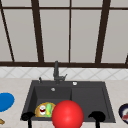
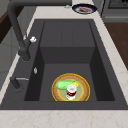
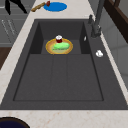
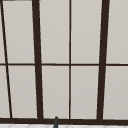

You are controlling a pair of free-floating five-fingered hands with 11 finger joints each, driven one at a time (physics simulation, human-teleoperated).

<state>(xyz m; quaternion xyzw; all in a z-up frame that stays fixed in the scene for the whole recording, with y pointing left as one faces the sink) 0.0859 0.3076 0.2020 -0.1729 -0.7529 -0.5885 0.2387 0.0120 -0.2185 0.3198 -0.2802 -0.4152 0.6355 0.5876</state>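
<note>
My left hand [image 1: 27,116] hangs low at the sink's front left corner, close to the yellow plate [image 1: 37,111]. My right hand [image 1: 97,116] hangs low at the sink's front right corner. Both show as dark shapes. A big red ball [image 1: 67,114] sits between them in the front view, covering part of the sink's front edge. The yellow plate [image 2: 70,88] lies in the left basin and carries a green vegetable [image 2: 65,84] and a small red and white can [image 2: 71,91]. At the far front corner of the right side view is a black shape [image 3: 10,5], probably the left hand.
The dark sink [image 1: 87,97] has a shallower right half. A black faucet [image 1: 56,71] stands behind it, under a window. A blue plate [image 1: 5,101] and a wooden-handled tool [image 3: 38,6] lie on the left counter. A dark plate with food [image 2: 84,8] lies on the right counter.
</note>
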